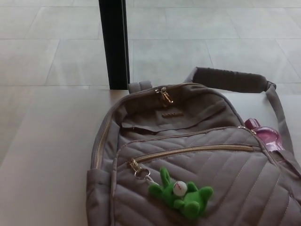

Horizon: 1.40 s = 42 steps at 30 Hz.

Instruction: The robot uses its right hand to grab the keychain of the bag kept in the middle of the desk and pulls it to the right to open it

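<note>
A grey quilted backpack [188, 160] lies flat on the light desk [47, 155], its top toward the far edge. A gold zipper [193, 150] runs across the front pocket and looks closed, with its pull [134, 165] at the left end. A metal ring [140, 173] on that pull carries a green plush animal keychain [181, 193], which rests on the quilted front. Two more gold pulls [163, 96] sit at the top of the main compartment. Neither of my hands shows in the head view.
A pink bottle [265, 135] pokes out of the bag's right side pocket. The padded shoulder strap [235, 80] loops behind the bag toward the right. A black post [113, 44] stands beyond the desk's far edge over tiled floor.
</note>
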### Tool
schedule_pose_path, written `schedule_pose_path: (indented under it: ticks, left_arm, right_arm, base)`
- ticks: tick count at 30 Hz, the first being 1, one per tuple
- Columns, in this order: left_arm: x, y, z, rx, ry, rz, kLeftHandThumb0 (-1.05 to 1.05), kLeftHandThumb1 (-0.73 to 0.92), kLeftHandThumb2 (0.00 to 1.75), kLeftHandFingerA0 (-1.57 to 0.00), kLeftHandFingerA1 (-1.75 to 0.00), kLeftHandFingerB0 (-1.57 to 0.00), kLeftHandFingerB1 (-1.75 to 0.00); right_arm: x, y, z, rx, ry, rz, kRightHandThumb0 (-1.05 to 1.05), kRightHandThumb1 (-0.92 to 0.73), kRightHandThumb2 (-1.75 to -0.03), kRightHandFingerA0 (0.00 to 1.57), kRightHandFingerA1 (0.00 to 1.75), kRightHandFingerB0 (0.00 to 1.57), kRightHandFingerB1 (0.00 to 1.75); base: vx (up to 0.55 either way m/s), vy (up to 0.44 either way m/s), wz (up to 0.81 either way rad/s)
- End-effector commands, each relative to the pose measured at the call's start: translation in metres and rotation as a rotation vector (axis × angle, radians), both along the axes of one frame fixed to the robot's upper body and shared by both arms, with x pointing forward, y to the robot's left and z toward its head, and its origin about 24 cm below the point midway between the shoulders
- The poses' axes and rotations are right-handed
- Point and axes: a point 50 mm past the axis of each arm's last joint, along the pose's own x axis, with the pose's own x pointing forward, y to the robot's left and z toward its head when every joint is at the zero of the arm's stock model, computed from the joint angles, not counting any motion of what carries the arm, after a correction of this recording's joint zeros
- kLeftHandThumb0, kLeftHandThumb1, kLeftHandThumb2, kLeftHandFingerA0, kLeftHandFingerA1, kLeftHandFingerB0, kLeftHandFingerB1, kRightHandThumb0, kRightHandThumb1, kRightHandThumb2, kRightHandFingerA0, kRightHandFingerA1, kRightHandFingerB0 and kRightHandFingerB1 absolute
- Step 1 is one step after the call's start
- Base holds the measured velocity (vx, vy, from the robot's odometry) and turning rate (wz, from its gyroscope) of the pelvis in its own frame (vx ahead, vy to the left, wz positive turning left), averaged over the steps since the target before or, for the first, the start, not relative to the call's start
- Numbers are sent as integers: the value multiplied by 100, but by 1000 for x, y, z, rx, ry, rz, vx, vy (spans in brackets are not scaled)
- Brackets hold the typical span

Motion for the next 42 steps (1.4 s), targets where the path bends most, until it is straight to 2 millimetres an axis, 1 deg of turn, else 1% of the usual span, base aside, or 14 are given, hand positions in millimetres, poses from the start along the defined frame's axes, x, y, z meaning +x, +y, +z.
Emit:
schedule_pose_path:
  ticks: [1,7,9,17,21,24,25,29,30,32,36,38,39,42]
  left_arm:
    - [-1,0,1,-11,-16,-14,-57,51,58,-77,-115,-58,-44]
    - [-1,0,0,0,0,-24,-56,55,57,-85,-120,-61,-43]
    - [-1,0,0,-4,-3,-15,-57,50,59,-84,-123,-59,-44]
    - [0,0,1,-2,-12,-31,-55,55,57,-84,-107,-62,-44]
    - [0,0,2,-3,-7,-38,-55,55,57,-84,-116,-60,-44]
    - [-1,0,1,7,6,-40,-55,55,57,-87,-105,-60,-43]
    - [-2,0,1,3,4,-36,-60,43,82,-91,-108,-54,-55]
    - [-2,0,1,2,0,-44,-56,56,57,-89,-100,-62,-43]
    - [-2,0,0,0,1,-36,-56,55,57,-86,-109,-62,-43]
    - [-4,-2,-1,-7,4,-21,-58,51,59,-79,-101,-60,-44]
    - [-4,-1,0,-6,3,-24,-58,52,58,-79,-99,-62,-44]
    - [-3,-2,-1,-8,7,-27,-56,51,59,-82,-108,-61,-45]
    - [-3,-2,-1,-10,9,-25,-55,55,57,-81,-113,-61,-43]
    - [-4,-3,-3,-15,12,-15,-57,55,57,-80,-104,-61,-43]
  right_arm:
    - [-17,76,-13,-221,172,408,-62,-53,-57,45,46,38,32]
    - [-19,80,-24,-195,248,444,-63,-43,-81,36,56,30,45]
    - [-20,82,-28,-176,282,467,-59,-54,-57,43,47,40,33]
    - [-33,105,-46,-204,318,601,-59,-42,-81,45,61,36,47]
    - [-35,111,-51,-228,318,618,-54,-54,-57,51,56,42,36]
    - [-35,114,-56,-239,327,630,-64,-45,-81,51,63,38,47]
    - [-35,116,-58,-236,331,631,-62,-44,-81,50,63,38,48]
    - [-33,119,-63,-231,333,616,-62,-44,-82,53,64,38,48]
    - [-33,120,-64,-229,327,614,-54,-53,-57,59,58,45,37]
    - [-33,123,-68,-229,331,606,-57,-41,-81,54,64,38,49]
    - [-35,130,-75,-241,336,614,-47,-51,-57,59,57,47,38]
    - [-38,135,-86,-213,335,605,-50,-40,-79,56,65,41,51]
    - [-39,137,-89,-209,335,605,-45,-51,-56,60,56,49,38]
    - [-43,140,-95,-233,336,602,-67,-50,-88,56,64,40,50]
  base:
    - [0,0,0]
    - [0,0,0]
    - [0,0,0]
    - [0,0,0]
    - [0,0,0]
    - [0,0,0]
    - [0,0,0]
    - [0,0,0]
    - [0,0,0]
    - [0,0,0]
    - [0,0,0]
    - [0,0,0]
    - [0,0,0]
    - [0,0,0]
